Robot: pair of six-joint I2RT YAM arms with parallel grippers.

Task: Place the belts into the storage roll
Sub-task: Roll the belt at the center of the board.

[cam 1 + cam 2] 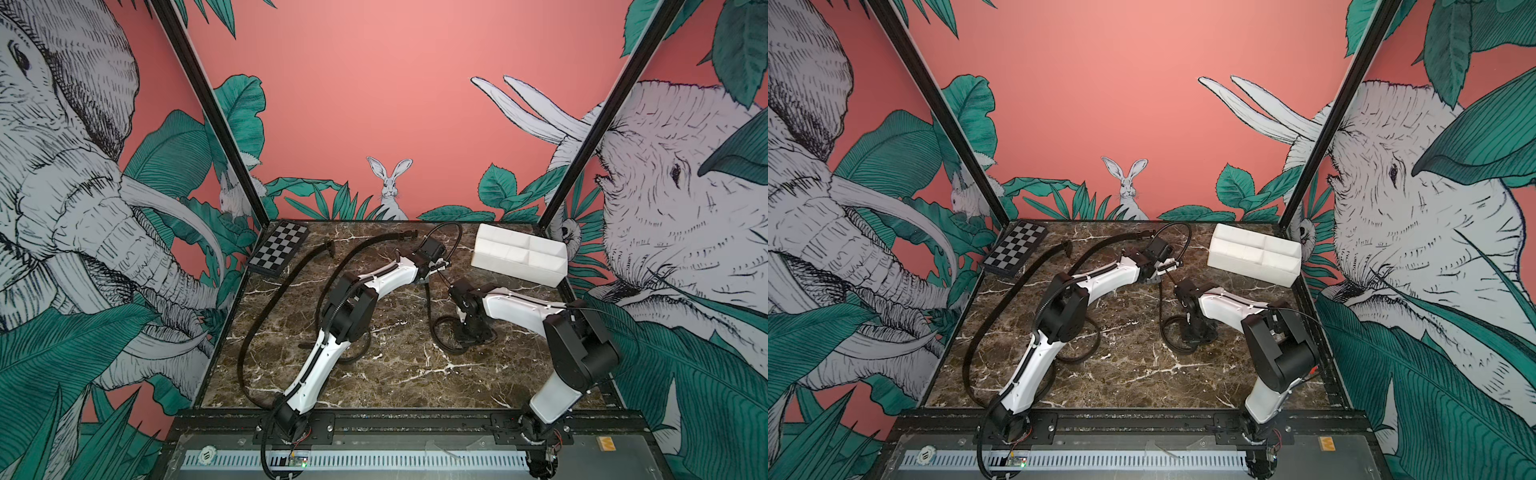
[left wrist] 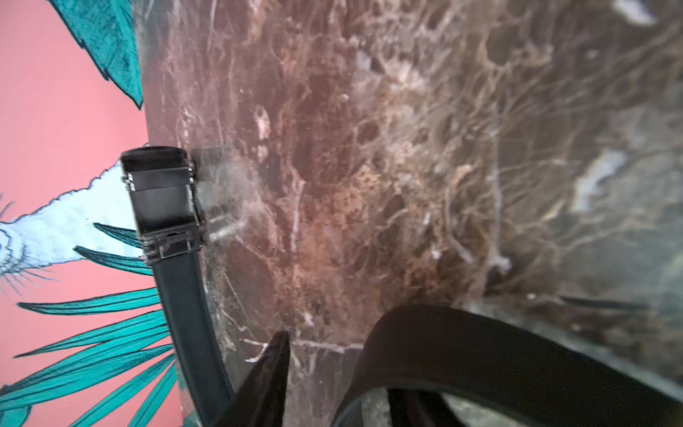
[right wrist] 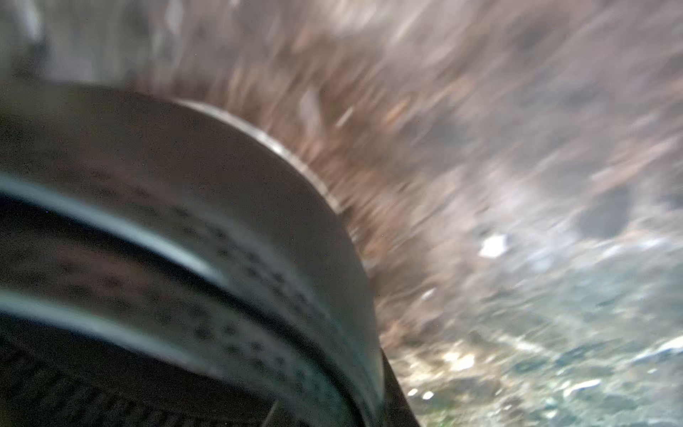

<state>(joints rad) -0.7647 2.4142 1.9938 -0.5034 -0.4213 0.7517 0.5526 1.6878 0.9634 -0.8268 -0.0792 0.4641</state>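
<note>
Table (image 1: 407,374): dark marble top, seen in both top views. A checkerboard (image 1: 280,247) lies at the far left corner. The white box (image 1: 515,270) with four compartments sits at the far right corner, one end just beside the right wall.

All three belts are on the table, apart from the box.
- The outer belt (image 1: 272,297) runs from just beside the checkerboard in a long curve toward the front left edge.
- The middle belt (image 1: 374,242) arcs from the far edge toward the left arm and passes under it. Its buckle (image 2: 162,199) lies at the far edge by the pink wall and is sharp in the left wrist view.
- The coiled belt (image 1: 429,299) sits mid-table between the arms. Its loops lie at the right gripper, and one strap runs up to the left gripper.

Left gripper (image 1: 441,268): low over the far middle of the table, at the upper end of that strap. In its wrist view two dark fingers show, one on each side of the strap's near end. Jaw state cannot be told.

Right gripper (image 1: 471,330): pointed down onto the coil. Its wrist view is blurred and filled by the curved strap (image 3: 221,207). Jaw state and any grip cannot be told.
</note>
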